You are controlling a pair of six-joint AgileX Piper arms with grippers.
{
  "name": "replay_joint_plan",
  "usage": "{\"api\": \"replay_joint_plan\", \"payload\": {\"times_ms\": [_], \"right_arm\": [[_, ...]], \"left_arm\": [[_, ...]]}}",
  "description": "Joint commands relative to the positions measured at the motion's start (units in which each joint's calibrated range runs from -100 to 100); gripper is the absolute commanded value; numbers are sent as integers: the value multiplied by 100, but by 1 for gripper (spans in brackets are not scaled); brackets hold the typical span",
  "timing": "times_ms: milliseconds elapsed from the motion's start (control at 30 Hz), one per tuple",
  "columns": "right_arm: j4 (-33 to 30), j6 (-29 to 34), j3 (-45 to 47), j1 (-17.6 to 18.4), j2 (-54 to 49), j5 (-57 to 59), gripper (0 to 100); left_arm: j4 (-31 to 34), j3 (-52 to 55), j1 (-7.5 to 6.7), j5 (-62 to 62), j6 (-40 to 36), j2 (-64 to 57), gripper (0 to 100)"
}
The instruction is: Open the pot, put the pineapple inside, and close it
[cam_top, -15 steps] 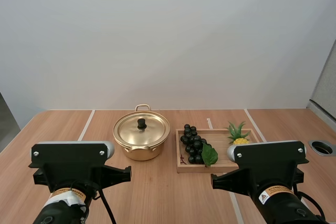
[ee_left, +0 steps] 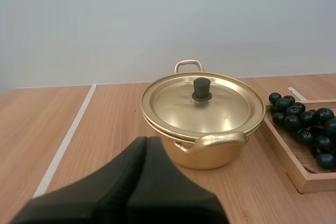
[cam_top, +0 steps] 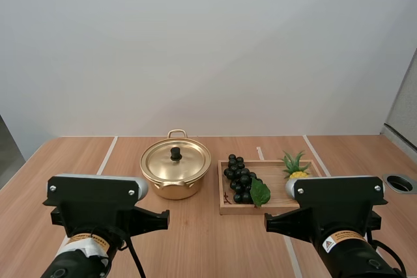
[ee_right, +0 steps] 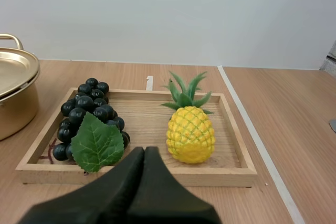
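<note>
Right hand (ee_right: 144, 150) (closed together, empty) before the wooden tray (ee_right: 131, 176), pineapple (ee_right: 190, 134) just beyond.

Gold pot (cam_top: 174, 190) sat upright, lid (cam_top: 187, 161) on; yellow pineapple (ee_right: 190, 134) stood upright in wooden tray (ee_right: 231, 176), pot's 3 o'clock.

We log the round gold metal pot (ee_left: 220, 156) as polished and glossy, its small knob (ee_left: 201, 88) matt black. The shallow pale wooden tray (ee_right: 231, 176) looks unvarnished, matt; the yellow pineapple (ee_right: 190, 134) bumpy, plastic-like.
</note>
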Motion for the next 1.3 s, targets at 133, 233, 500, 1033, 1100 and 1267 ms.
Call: {"api": "replay_joint_plan", "payload": {"times_ms": [133, 233, 500, 1033, 1100, 1267], "right_arm": [[-233, 50, 0, -24, -43, -1101, 0], [-368, 50, 0, -24, -43, -2821, 0], [-320, 50, 0, -6, -43, -7550, 0], [1761, -1286, -2584, -6, 64, -4894, 0], [1761, -1286, -2992, -6, 183, -4435, 0], [1761, -1286, -3711, -6, 575, -4043, 0]], "left_arm": [[114, 12, -28, -420, -67, -27, 0], [217, 12, -28, -1084, -67, -27, 0], [240, -508, -28, -2537, 183, -27, 0], [240, -3258, -28, -4344, 611, -27, 65], [240, -3517, -28, -4372, 719, 15, 83], [240, -3900, -28, -4245, 743, 196, 100]]}}
